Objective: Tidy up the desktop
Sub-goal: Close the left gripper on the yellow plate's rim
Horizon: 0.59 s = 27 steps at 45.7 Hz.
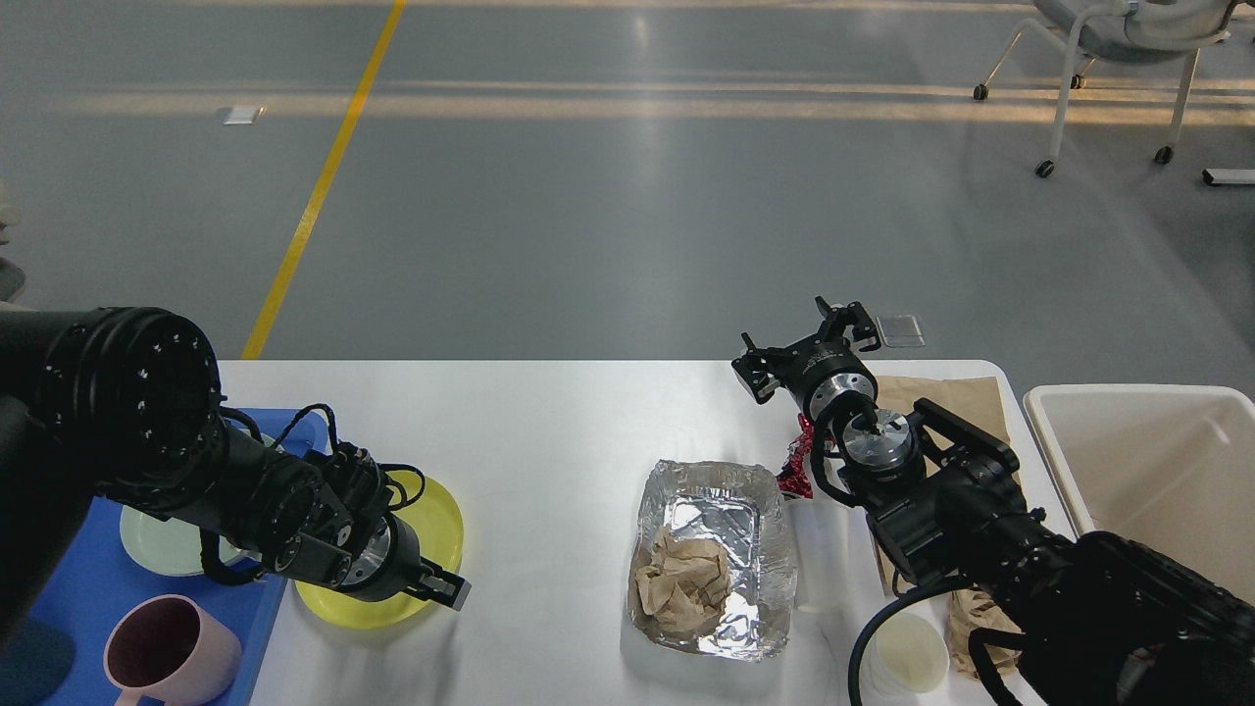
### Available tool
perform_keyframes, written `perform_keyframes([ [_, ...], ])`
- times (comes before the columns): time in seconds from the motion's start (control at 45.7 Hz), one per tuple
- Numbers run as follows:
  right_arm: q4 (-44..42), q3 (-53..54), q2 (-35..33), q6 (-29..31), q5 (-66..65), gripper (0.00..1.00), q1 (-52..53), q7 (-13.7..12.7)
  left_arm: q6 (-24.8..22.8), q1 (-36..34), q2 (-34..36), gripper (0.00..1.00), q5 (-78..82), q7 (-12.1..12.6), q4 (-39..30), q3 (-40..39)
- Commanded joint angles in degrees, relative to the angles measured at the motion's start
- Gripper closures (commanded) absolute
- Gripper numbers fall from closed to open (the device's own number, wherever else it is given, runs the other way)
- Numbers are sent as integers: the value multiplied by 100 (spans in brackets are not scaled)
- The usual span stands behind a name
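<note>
Two arms of mine reach over the desktop (549,422), the broad white glossy top with rounded corners that fills the lower middle of my view. I take the foil tray (713,557) near its front middle as my mark. It holds crumpled brown paper (681,583).

Well to the left of the foil tray lies a yellow plate (436,510) at the desktop's left edge. My left gripper (439,588) sits low at the plate's near rim, its fingers close together on that rim; I cannot tell whether they actually pinch it. Left of the plate, a blue tray (59,579) carries a pale green plate (162,544) and a pink mug (167,652).

Just right of the foil tray stands a clear cup (819,554), with a red wrapper (796,461) behind it. My right gripper (804,355) is raised behind and right of the foil tray, near the desktop's far edge, its fingers spread apart and holding nothing. A flat brown paper bag (956,397) lies beyond my right arm, and a white lid (907,655) sits at the front. Far right of the foil tray is a cream bin (1147,471).

Beyond the desktop stretches a grey floor (627,216) with a yellow line (324,176), and a wheeled chair (1118,49) at the far right.
</note>
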Motion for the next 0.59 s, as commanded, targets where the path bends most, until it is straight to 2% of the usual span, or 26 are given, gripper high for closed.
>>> perform_keyframes([
  [0.0,0,-6,0,0,0,0,-7,-1,7,37,-15,49,9,372,4,-7],
  [0.066,-9,3,0,0,0,0,1,-1,7,63,-76,49,9,671,4,-42],
  [0.153,0,3,0,0,0,0,1,7,7,116,-121,51,9,874,4,-60],
  [0.569,0,3,0,0,0,0,1,-1,7,204,-129,51,9,866,4,-218],
])
